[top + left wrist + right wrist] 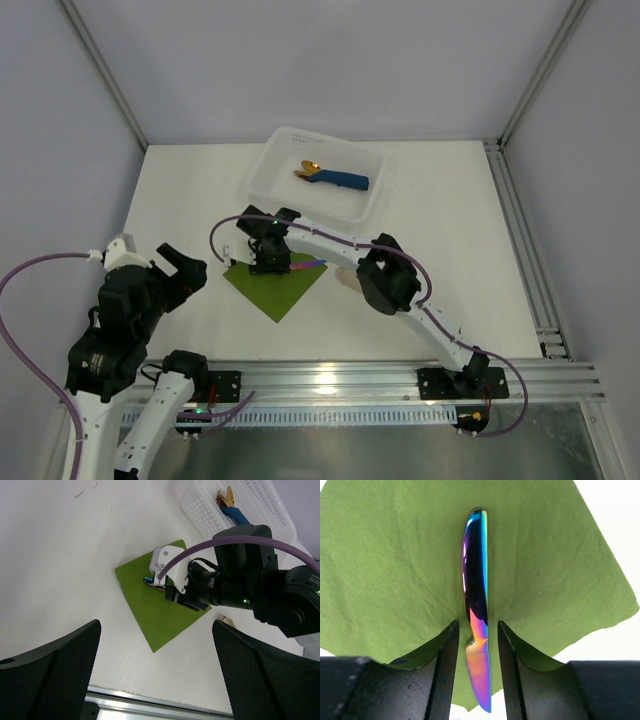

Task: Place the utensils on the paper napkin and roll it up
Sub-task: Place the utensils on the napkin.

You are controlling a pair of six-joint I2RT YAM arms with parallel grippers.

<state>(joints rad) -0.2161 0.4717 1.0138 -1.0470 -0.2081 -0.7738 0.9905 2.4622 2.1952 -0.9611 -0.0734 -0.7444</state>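
Observation:
The olive-green paper napkin [275, 292] [395, 570] [150, 612] lies flat on the white table. One utensil, a rainbow-sheen knife [476, 580] [310, 265], rests on it, with its blade tip past the napkin's edge. My right gripper [477, 626] [268, 262] is down over the knife. Its fingers [447, 660] straddle the blade with a gap on each side, so it is open. My left gripper [156, 627] [175, 272] hangs wide open above the table to the left of the napkin, holding nothing.
A white plastic basket [262, 178] [200, 510] at the back holds a blue rolled napkin with gold cutlery [340, 181]. A beige oblong piece [345, 280] [226, 621] lies just right of the napkin. An aluminium rail [330, 378] runs along the near edge.

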